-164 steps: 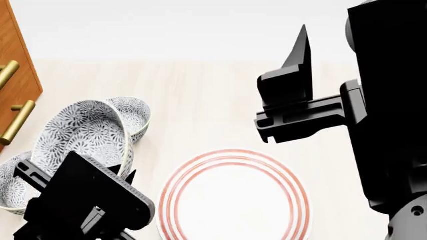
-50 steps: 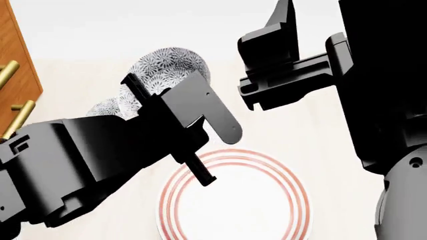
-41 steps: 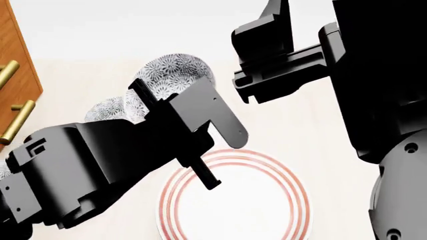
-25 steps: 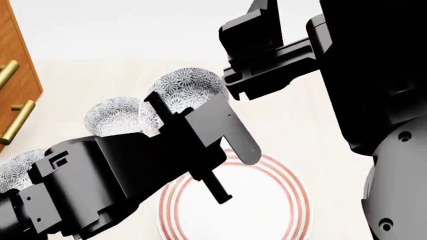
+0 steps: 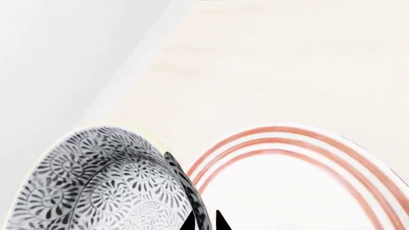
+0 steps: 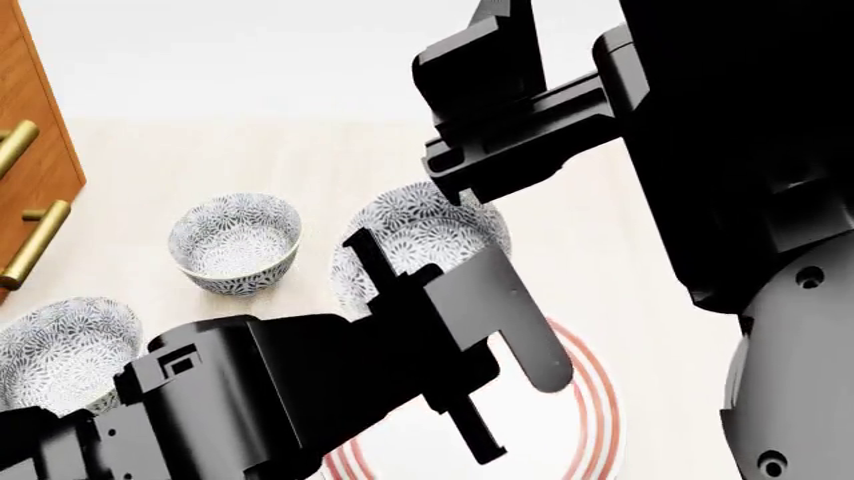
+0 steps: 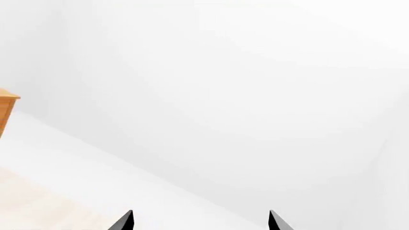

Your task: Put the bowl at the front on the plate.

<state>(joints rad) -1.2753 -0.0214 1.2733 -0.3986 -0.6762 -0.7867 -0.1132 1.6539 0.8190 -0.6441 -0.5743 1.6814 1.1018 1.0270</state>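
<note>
Bowl: we see the bowl (image 6: 424, 240) pinched by its rim, hanging at the far edge of the plate (image 6: 597, 400).
Left gripper: our left gripper (image 5: 204, 221) grips the bowl's wall.
Right gripper: our right gripper (image 7: 200, 221) is raised, fingers spread wide, holding nothing.
Others: two matching bowls (image 6: 236, 241) (image 6: 60, 350) sit on the surface (image 6: 120, 190), beside a wooden cabinet (image 6: 30, 130).

A pale wood-grain tabletop (image 6: 400, 160) carries everything. The red-ringed plate (image 6: 594, 400) lies flat on it at the near side, partly hidden. Two patterned bowls rest upright on it farther left: one (image 6: 236, 243) mid-table, another (image 6: 60, 350) nearer the left edge.
</note>
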